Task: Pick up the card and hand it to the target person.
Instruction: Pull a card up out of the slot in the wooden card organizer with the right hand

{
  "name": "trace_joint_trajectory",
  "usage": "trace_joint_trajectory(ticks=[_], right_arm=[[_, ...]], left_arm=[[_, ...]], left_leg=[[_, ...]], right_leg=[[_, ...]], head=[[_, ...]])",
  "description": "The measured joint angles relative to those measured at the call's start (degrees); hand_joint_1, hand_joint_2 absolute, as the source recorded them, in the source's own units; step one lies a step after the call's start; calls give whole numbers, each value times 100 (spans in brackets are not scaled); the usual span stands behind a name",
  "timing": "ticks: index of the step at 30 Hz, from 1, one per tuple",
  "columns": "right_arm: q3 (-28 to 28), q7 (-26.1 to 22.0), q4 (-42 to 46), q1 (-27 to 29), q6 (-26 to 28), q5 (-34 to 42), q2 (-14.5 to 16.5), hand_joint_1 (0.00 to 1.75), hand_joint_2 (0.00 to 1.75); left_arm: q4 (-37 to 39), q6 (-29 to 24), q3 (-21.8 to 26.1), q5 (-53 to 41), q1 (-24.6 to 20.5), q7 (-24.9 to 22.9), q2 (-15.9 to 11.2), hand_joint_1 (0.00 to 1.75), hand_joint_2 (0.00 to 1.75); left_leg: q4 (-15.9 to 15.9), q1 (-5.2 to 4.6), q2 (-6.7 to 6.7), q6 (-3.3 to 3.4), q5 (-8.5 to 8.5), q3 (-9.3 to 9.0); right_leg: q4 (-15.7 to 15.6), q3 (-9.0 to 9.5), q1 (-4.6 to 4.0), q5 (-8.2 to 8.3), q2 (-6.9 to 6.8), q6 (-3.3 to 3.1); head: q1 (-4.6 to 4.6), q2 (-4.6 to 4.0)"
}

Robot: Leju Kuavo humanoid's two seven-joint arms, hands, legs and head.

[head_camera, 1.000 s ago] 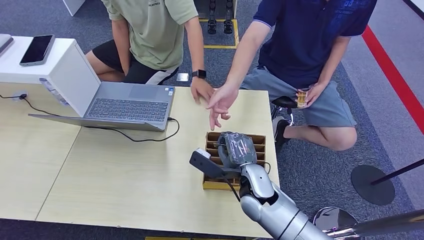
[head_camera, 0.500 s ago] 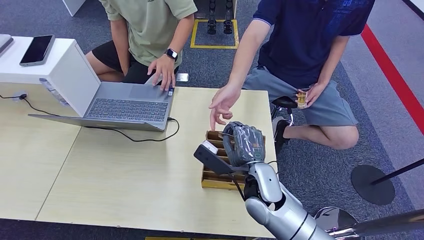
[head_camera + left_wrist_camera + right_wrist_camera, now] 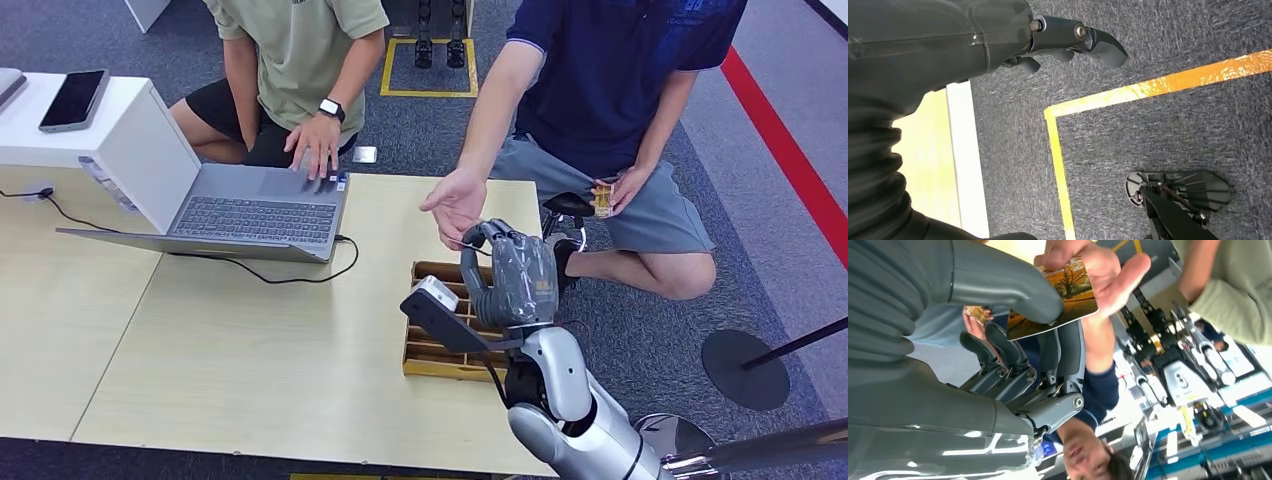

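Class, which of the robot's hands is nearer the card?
Right. The right hand pinches the card; the left hand hangs over the carpet, away from it.

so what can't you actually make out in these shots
- Card, right wrist view: its near part is hidden under the right hand thumb, its far end under the person's hand.
- Card, head view: nearly edge-on, just a thin line at the right hand's fingertips.
- Slotted tray, head view: its contents are too small to tell, and the hand covers part of it.
- Left hand, left wrist view: cut off by the edge; only one finger plainly visible.
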State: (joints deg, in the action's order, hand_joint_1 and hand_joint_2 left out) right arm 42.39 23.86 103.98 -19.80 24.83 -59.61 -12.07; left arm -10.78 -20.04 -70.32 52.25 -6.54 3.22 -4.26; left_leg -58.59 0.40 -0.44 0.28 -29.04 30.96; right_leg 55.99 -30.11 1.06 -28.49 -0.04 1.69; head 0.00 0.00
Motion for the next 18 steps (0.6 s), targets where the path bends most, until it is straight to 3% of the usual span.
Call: trace_joint_trajectory(ticks=[13,15,16,17,18], right_arm=[[57,-197,-366,-121,64,223,138,155,175],[77,-209,-392,-138,54,252,148,131,175],[82,-212,-401,-143,53,262,149,107,175],[86,-211,-403,-145,52,272,147,77,175],[86,-209,-400,-143,54,277,142,58,175]], left_arm=[[-6,871,356,429,20,-103,-73,0,175],[9,888,305,386,15,-157,-66,0,175],[5,875,301,379,15,-132,-66,0,175],[9,852,305,382,15,-125,-64,0,131],[11,832,335,409,17,-105,-62,0,87]], left_leg=[[4,0,12,0,-2,-6],[5,-1,12,0,-2,-5],[5,-1,13,0,-2,-5],[5,-1,13,-1,-2,-6],[5,-2,12,0,-2,-5]], right_leg=[[-3,3,0,1,12,1],[-1,1,2,0,12,2],[-1,1,2,1,13,2],[-2,1,1,1,13,1],[0,1,2,0,12,2]], head=[[0,0],[0,0],[0,0],[0,0],[0,0]])
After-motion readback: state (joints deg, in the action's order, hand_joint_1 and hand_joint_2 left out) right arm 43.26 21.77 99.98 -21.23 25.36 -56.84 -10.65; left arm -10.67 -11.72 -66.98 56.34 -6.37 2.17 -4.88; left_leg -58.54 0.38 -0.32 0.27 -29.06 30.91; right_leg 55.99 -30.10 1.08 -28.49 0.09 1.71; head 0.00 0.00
